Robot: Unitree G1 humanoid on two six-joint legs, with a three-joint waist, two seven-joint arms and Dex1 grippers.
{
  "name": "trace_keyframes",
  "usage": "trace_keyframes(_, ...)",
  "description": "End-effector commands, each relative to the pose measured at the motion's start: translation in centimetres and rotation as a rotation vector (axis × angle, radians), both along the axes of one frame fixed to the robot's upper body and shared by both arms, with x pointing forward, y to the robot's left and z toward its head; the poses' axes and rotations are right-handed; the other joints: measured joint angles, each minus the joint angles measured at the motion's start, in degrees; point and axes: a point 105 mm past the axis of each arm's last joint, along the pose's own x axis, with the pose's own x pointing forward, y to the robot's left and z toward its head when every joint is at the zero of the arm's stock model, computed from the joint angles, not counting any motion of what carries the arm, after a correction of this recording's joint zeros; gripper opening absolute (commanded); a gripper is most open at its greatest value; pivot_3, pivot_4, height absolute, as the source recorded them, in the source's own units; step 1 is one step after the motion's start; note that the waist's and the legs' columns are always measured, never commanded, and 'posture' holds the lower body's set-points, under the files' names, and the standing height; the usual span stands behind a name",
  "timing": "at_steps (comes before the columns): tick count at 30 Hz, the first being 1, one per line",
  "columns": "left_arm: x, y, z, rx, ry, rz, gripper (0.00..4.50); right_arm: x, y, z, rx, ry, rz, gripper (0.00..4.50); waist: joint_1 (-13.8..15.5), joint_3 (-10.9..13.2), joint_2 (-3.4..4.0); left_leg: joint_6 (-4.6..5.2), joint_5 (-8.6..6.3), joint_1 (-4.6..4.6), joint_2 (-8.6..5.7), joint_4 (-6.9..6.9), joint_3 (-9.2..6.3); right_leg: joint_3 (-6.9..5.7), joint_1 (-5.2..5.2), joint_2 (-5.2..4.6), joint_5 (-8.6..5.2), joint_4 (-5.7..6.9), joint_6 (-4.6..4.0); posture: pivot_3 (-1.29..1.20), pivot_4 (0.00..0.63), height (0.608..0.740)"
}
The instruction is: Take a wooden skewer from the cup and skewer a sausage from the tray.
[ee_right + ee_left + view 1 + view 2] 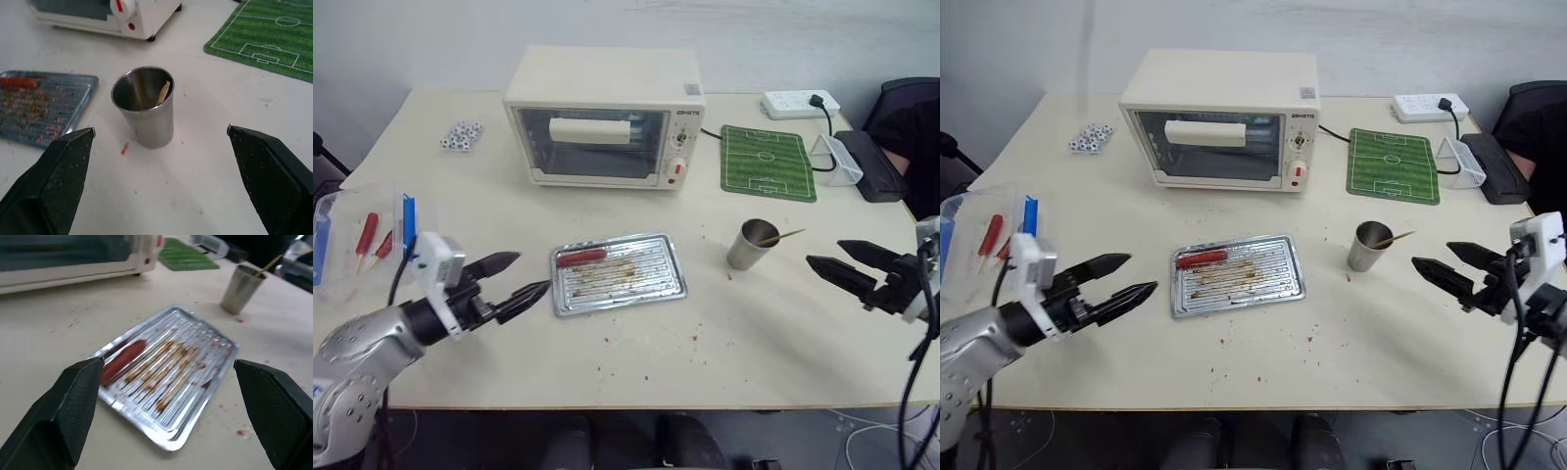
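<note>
Both our hands hang released: left hand (521, 277) just short of the tray (619, 273), right hand (829, 258) facing the cup (751, 245).

Tray (619, 273) lies ahead of left gripper's fingers (519, 295), sausage (580, 257) on its far left part. Cup (753, 245) stands between tray and right gripper's fingers (837, 271), wooden skewer (781, 236) inside, leaning toward them.
</note>
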Motion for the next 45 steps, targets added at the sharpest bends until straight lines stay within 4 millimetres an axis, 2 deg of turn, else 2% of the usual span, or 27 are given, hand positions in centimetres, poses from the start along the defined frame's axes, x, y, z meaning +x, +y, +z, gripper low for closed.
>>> trace_keyframes(1,-0.2,-2.4,1.2,-0.011,-0.033,-0.145,4.49,0.2,1.3,0.7,0.028,-0.077,-0.049,4.5,0.0,0.0,0.0,0.0,0.0,0.01,0.01,0.0,0.01,0.02,0.0,0.01,0.0,0.01,0.0,0.0,0.15,0.74)
trace_keyframes(6,0.6,-4.4,2.4,-0.013,-0.074,-0.237,4.49,1.2,1.8,0.5,0.129,-0.11,-0.114,4.5,-0.01,0.0,0.01,0.0,0.01,0.01,0.01,0.02,0.03,0.02,-0.03,0.12,0.0,0.09,0.01,0.0,0.15,0.74)
trace_keyframes(9,1.2,-5.9,2.8,-0.01,-0.097,-0.296,4.49,1.9,2.8,0.0,0.186,-0.116,-0.11,4.5,0.02,-0.01,0.01,0.02,0.02,0.01,-0.02,0.04,0.02,0.01,-0.03,0.22,0.0,0.14,0.01,0.0,0.15,0.74)
trace_keyframes(16,2.2,-7.0,3.2,-0.023,-0.128,-0.322,4.49,3.6,3.7,-0.6,0.261,-0.127,-0.124,4.5,-0.06,0.0,0.01,0.03,0.02,0.0,-0.02,0.04,0.06,0.04,-0.09,0.26,0.0,0.19,0.01,0.0,0.15,0.74)
trace_keyframes(19,2.4,-7.5,3.3,-0.025,-0.138,-0.333,4.5,4.2,3.5,-0.8,0.279,-0.135,-0.141,3.89,-0.01,0.0,0.01,0.04,0.03,-0.01,-0.03,0.04,0.05,0.03,-0.09,0.26,0.0,0.19,0.01,0.0,0.15,0.74)
trace_keyframes(24,2.4,-7.7,3.5,-0.028,-0.145,-0.34,4.5,4.7,3.4,-1.0,0.28,-0.14,-0.152,2.27,-0.03,0.0,0.01,0.06,0.03,-0.02,-0.04,0.04,0.05,0.03,-0.09,0.25,0.0,0.18,0.02,0.0,0.15,0.74)
trace_keyframes(27,2.5,-7.7,3.6,-0.028,-0.15,-0.339,4.5,4.8,3.4,-1.0,0.291,-0.144,-0.151,2.27,-0.03,0.0,0.01,0.05,0.04,-0.01,-0.01,0.04,0.05,0.03,-0.09,0.24,0.0,0.19,0.02,0.0,0.15,0.74)
trace_keyframes(30,2.6,-7.8,3.6,-0.029,-0.152,-0.339,4.5,4.8,3.6,-0.8,0.294,-0.158,-0.143,1.75,-0.02,0.0,0.01,0.06,0.04,-0.01,-0.02,0.04,0.05,0.03,-0.09,0.24,0.0,0.19,0.02,0.0,0.15,0.74)
trace_keyframes(35,2.7,-8.1,3.5,-0.028,-0.158,-0.343,4.5,5.1,3.5,0.1,0.307,-0.182,-0.142,0.06,-0.06,0.0,0.01,0.06,0.04,-0.01,-0.01,0.04,0.05,0.03,-0.09,0.24,0.0,0.19,0.02,0.0,0.15,0.74)
trace_keyframes(45,3.0,-8.4,3.6,-0.03,-0.168,-0.349,4.5,4.5,3.8,4.1,0.27,-0.253,-0.098,0.06,0.0,0.0,0.01,0.06,0.04,-0.04,-0.01,0.04,0.04,0.02,-0.09,0.17,0.0,0.17,0.02,0.0,0.15,0.74)
